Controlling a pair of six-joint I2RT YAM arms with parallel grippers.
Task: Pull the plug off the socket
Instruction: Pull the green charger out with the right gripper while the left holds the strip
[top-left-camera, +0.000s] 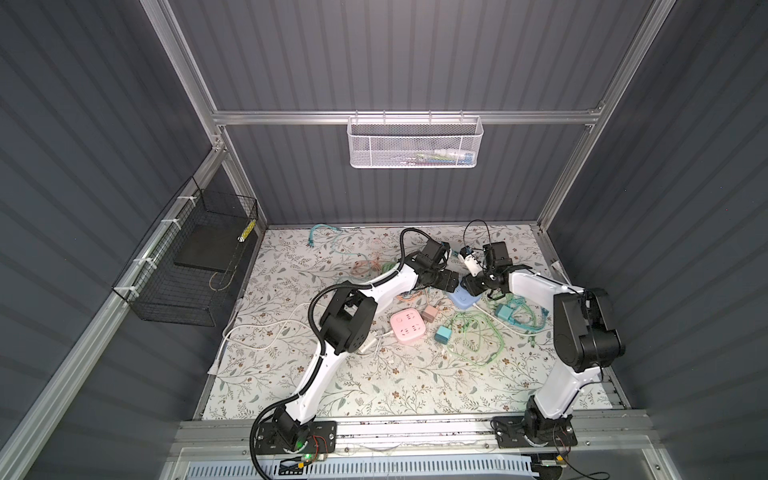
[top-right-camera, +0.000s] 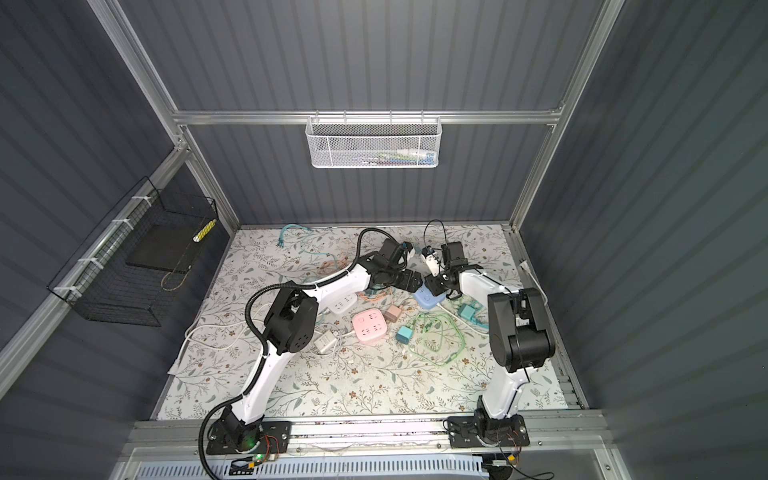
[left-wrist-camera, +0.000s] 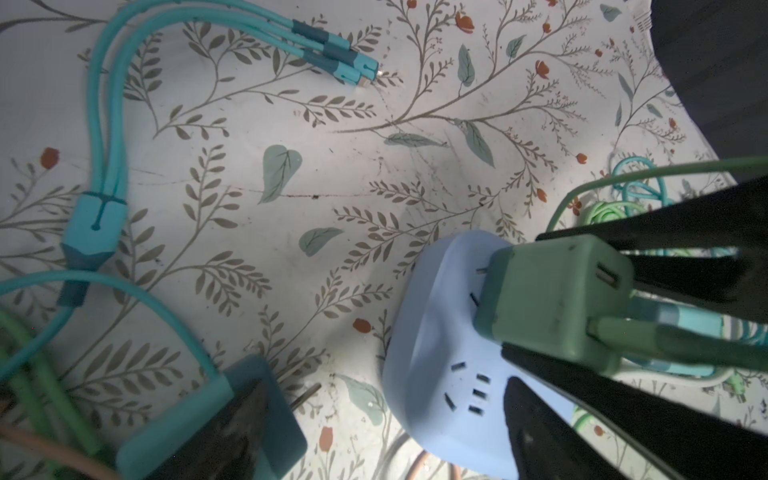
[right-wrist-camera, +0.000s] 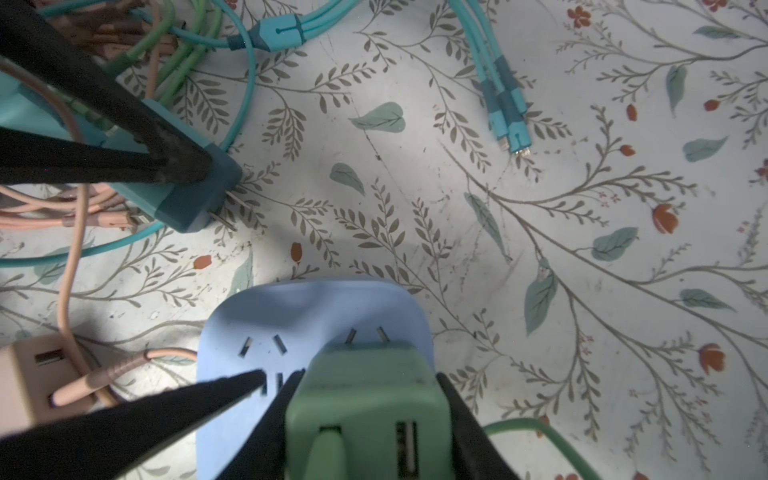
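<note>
Left wrist view: we note left gripper (left-wrist-camera: 386, 382) spread wide, one finger (left-wrist-camera: 582, 436) on blue socket (left-wrist-camera: 432, 332). In a top view, that socket sits at 2 o'clock from pink socket cube (top-left-camera: 408, 326). We see green plug (left-wrist-camera: 552, 299), prongs partly out, pinched by right gripper (right-wrist-camera: 370, 386).

Plug (right-wrist-camera: 365, 415): rear end, held between the right gripper (right-wrist-camera: 370, 374) fingers, runs off the frame edge. In both top views we lose it beneath the two wrists; socket (top-left-camera: 462, 301) shows only partly there. Basket (top-left-camera: 374, 145) contents too small to tell.
</note>
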